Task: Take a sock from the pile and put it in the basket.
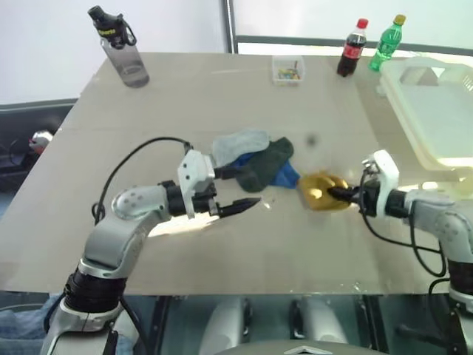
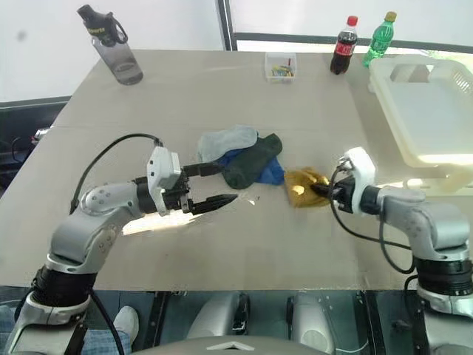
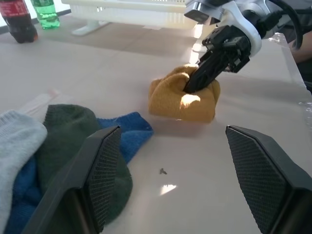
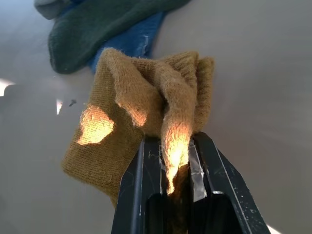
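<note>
The pile [image 1: 255, 159] of light blue, dark green and bright blue socks lies mid-table. A mustard-yellow sock [image 1: 321, 191] sits bunched just right of it, and my right gripper [image 1: 341, 194] is shut on a fold of it; the wrist view shows the fabric pinched between the fingers [image 4: 146, 161]. My left gripper [image 1: 244, 188] hovers open at the pile's near left edge, with nothing between its fingers [image 3: 102, 165]. The cream-white basket [image 1: 432, 103] stands at the table's far right, beyond the right arm.
A grey water bottle [image 1: 122, 48] stands at the back left. A small clear box [image 1: 287, 70], a cola bottle [image 1: 352, 48] and a green bottle [image 1: 387, 43] line the back edge. Bare tabletop [image 1: 295, 251] runs along the front.
</note>
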Controlling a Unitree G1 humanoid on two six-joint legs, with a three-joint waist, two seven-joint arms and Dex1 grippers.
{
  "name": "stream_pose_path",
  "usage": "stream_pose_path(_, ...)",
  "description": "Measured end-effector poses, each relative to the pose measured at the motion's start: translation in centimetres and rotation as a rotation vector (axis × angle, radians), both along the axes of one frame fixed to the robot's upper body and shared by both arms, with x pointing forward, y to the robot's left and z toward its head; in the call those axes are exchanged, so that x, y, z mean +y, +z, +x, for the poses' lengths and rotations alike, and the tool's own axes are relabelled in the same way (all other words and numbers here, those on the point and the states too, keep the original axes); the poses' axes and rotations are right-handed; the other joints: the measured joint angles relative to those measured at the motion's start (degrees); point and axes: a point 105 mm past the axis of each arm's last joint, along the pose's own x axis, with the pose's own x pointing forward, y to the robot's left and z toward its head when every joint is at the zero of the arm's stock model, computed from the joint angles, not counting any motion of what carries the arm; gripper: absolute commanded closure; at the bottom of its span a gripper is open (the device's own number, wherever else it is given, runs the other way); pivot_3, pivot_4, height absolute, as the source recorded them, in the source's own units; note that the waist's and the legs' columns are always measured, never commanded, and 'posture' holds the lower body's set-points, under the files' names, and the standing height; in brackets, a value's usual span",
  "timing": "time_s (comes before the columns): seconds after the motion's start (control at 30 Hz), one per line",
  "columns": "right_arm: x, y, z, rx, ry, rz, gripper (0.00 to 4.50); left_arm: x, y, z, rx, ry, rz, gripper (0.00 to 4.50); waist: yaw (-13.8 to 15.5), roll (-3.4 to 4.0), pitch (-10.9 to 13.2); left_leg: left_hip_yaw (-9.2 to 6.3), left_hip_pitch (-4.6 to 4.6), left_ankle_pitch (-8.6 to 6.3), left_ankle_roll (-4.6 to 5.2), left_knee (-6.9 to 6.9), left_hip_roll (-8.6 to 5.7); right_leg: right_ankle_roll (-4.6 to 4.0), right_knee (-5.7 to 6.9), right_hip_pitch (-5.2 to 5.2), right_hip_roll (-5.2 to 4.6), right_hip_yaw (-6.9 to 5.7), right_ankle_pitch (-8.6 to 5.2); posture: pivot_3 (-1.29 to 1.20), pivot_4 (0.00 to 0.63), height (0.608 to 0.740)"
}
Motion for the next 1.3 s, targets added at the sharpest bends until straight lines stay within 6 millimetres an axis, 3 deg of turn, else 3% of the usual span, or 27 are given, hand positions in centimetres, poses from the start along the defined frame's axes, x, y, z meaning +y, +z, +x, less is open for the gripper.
stream_pose_path(0.27, -4.4, 5.7, 2.9, -0.102, -0.104, -0.016, 4.49, 0.1, 0.9, 0.1, -0.02, -0.003, -0.023, 0.84, 0.0, 0.02, 0.2, 0.04, 0.02, -0.01, 0.03, 0.29, 0.0, 0.02, 0.28, 0.02, 0.11, 0.03, 0.0, 0.0, 0.15, 0.74)
stream_pose_path(0.47, -11.4, 10.5, 5.9, -0.24, -0.344, -0.084, 4.49, 0.4, 2.2, 0.4, -0.052, 0.015, -0.08, 0.84, 0.3, 0.05, 0.2, 0.1, 0.01, -0.01, 0.04, 0.45, 0.01, 0.04, 0.32, 0.03, 0.16, 0.08, 0.01, 0.0, 0.15, 0.74)
stream_pose_path(0.63, -16.5, 11.5, 7.7, -0.283, -0.562, -0.11, 4.49, 0.3, 2.5, 0.3, -0.046, 0.017, -0.118, 0.84, 0.3, 0.05, 0.3, 0.17, 0.0, -0.01, 0.03, 0.45, 0.02, 0.03, 0.31, 0.01, 0.16, 0.14, 0.01, 0.0, 0.15, 0.74)
stream_pose_path(0.77, -19.3, 11.3, 8.7, -0.276, -0.742, -0.077, 4.49, 0.4, 3.2, -0.2, -0.064, 0.02, -0.152, 0.84, 0.0, 0.09, 0.3, 0.24, 0.01, 0.0, 0.02, 0.45, 0.04, 0.03, 0.31, 0.0, 0.17, 0.19, 0.01, 0.0, 0.15, 0.74)
stream_pose_path(0.83, -20.0, 10.9, 8.9, -0.261, -0.81, -0.066, 3.49, 0.5, 3.5, -0.2, -0.072, 0.026, -0.167, 0.84, -0.1, 0.09, 0.3, 0.24, 0.01, 0.0, 0.01, 0.45, 0.05, 0.03, 0.32, 0.0, 0.17, 0.18, 0.01, 0.0, 0.15, 0.74)
stream_pose_path(0.9, -20.8, 10.2, 8.9, -0.242, -0.866, -0.09, 2.81, 0.4, 3.6, -0.4, -0.076, 0.028, -0.172, 0.84, -0.1, 0.09, 0.3, 0.25, 0.01, 0.01, 0.01, 0.45, 0.05, 0.03, 0.32, 0.0, 0.18, 0.18, 0.01, 0.0, 0.15, 0.74)
stream_pose_path(1.07, -21.6, 8.4, 8.9, -0.215, -0.925, -0.138, 0.35, 0.3, 3.5, -0.6, -0.072, 0.039, -0.182, 0.84, -0.2, 0.15, 0.3, 0.3, 0.02, 0.01, 0.0, 0.46, 0.05, 0.04, 0.35, 0.0, 0.18, 0.22, 0.01, 0.0, 0.15, 0.74)
stream_pose_path(1.1, -21.7, 8.5, 8.9, -0.226, -0.927, -0.152, 0.05, 0.3, 3.5, -0.6, -0.072, 0.044, -0.185, 0.84, -0.2, 0.18, 0.4, 0.3, 0.03, 0.01, 0.0, 0.47, 0.05, 0.04, 0.36, 0.0, 0.19, 0.23, 0.01, 0.0, 0.15, 0.74)
stream_pose_path(1.3, -22.0, 8.7, 8.9, -0.254, -0.92, -0.21, 0.05, 0.4, 3.5, -0.5, -0.072, 0.05, -0.193, 0.84, -0.4, 0.18, 0.4, 0.31, 0.04, 0.01, 0.0, 0.48, 0.06, 0.04, 0.37, 0.0, 0.2, 0.25, 0.02, 0.0, 0.15, 0.74)
